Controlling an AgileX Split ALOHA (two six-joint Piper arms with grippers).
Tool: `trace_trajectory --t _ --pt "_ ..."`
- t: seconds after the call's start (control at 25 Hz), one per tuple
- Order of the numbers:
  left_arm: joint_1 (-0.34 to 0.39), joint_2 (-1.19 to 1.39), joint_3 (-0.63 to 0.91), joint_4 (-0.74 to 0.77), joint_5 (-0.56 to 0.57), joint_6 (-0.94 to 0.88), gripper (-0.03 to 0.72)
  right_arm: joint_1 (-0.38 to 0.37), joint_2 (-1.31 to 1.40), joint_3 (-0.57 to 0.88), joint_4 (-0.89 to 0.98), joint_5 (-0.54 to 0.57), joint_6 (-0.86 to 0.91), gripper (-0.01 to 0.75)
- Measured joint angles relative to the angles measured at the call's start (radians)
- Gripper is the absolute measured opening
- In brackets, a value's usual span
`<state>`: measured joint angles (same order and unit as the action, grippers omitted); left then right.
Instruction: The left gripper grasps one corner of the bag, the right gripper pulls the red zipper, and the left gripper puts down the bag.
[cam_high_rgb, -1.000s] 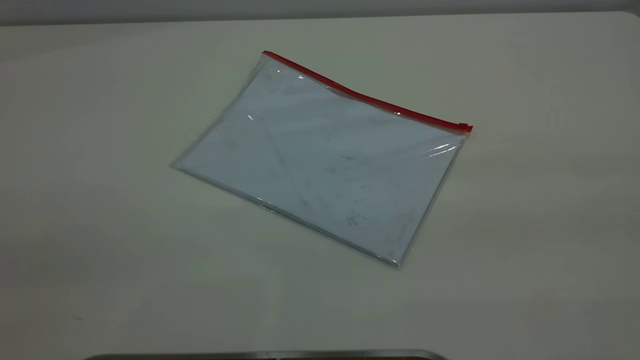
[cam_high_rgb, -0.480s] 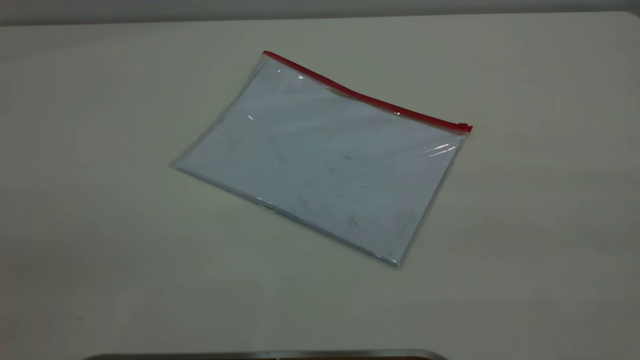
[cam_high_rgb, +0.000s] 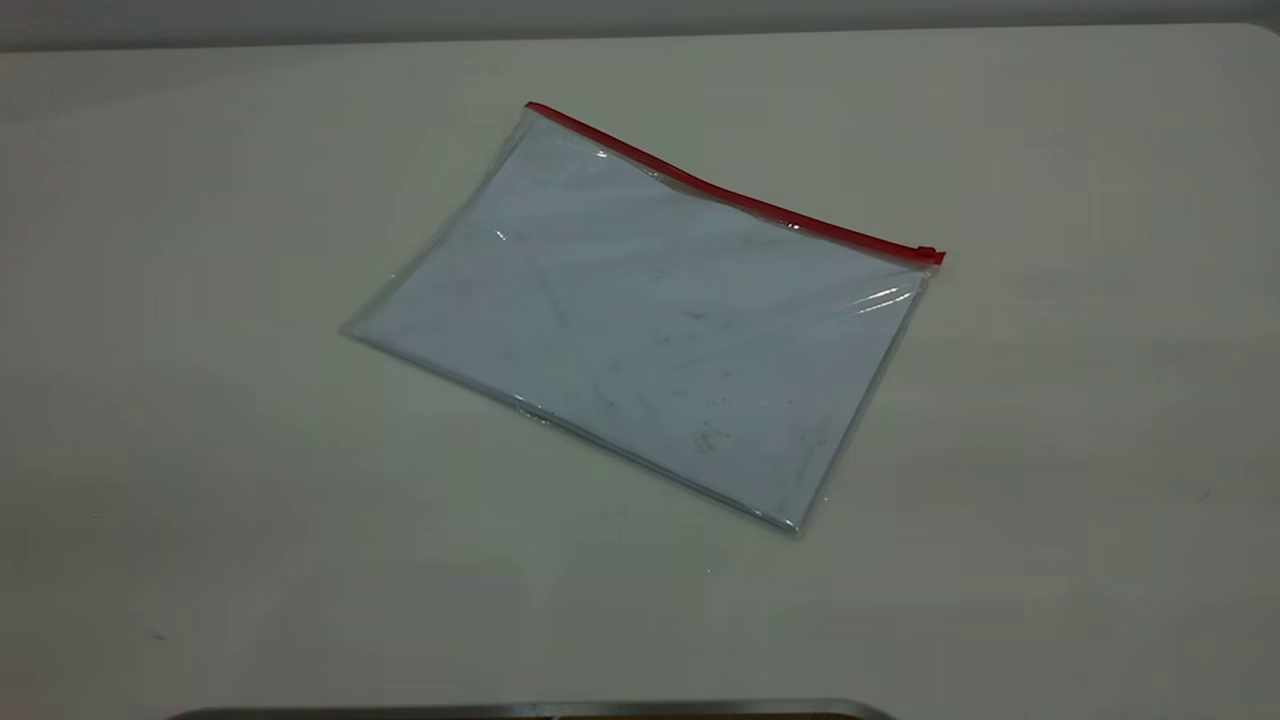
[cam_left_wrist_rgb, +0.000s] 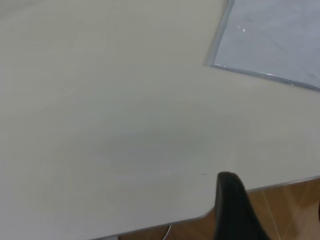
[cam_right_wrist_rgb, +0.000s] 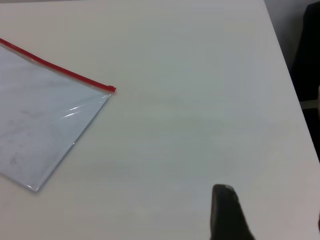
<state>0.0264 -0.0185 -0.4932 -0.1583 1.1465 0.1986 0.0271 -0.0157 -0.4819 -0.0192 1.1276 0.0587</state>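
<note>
The bag (cam_high_rgb: 640, 320) lies flat on the white table (cam_high_rgb: 200, 450), a clear smudged pouch with a bluish-white sheen. The red zipper (cam_high_rgb: 730, 195) runs along its far long edge, with the small slider tab (cam_high_rgb: 928, 254) at the right end. Neither gripper shows in the exterior view. The left gripper (cam_left_wrist_rgb: 274, 195) is open and empty over the table's edge, well away from the bag's near left corner (cam_left_wrist_rgb: 212, 64). The right gripper (cam_right_wrist_rgb: 272, 205) is open and empty above bare table, well away from the slider tab (cam_right_wrist_rgb: 112, 89) and the bag (cam_right_wrist_rgb: 40, 130).
The table's rounded edge (cam_left_wrist_rgb: 200, 216) and a wooden floor (cam_left_wrist_rgb: 285, 210) show in the left wrist view. A metal rim (cam_high_rgb: 530, 710) lies at the exterior view's bottom. A dark object (cam_right_wrist_rgb: 310, 50) stands beyond the table's edge in the right wrist view.
</note>
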Motion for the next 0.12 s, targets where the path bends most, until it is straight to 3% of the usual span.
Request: trace_trajectory --t 0.12 --pt "0.0 0.0 0.0 0.0 0.0 0.0 0.465 0.0 0.0 0.0 0.0 0.0 0.0 0.47"
